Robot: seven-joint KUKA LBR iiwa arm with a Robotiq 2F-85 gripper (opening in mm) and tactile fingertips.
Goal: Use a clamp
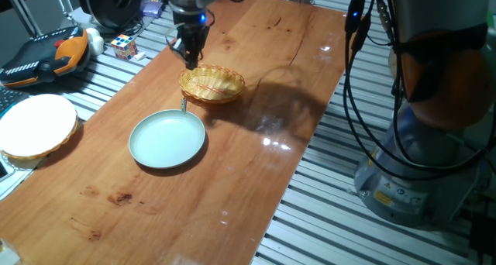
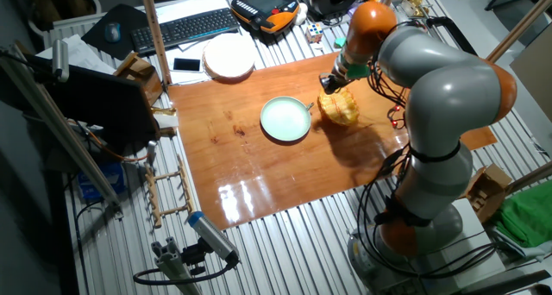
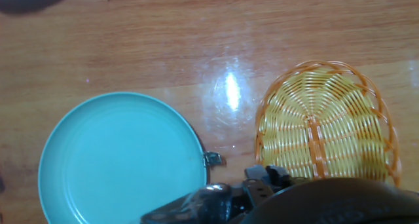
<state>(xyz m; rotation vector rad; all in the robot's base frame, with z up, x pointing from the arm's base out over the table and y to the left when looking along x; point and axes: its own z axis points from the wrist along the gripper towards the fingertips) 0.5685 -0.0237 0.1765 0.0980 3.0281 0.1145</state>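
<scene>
The clamp is a tiny dark-grey metal piece fixed to the rim of the light-blue plate, on the side facing the wicker basket. In the hand view the clamp touches the right rim of the plate, left of the basket. My gripper hangs above the basket's left rim, a little above and behind the clamp. Its fingers look closed to a point with nothing in them. In the hand view only the gripper housing shows, and the fingertips are hidden.
A white round disc lies at the left table edge. A Rubik's cube and an orange-black pendant sit behind it. A keyboard is just behind the disc. My arm's base stands to the right of the table.
</scene>
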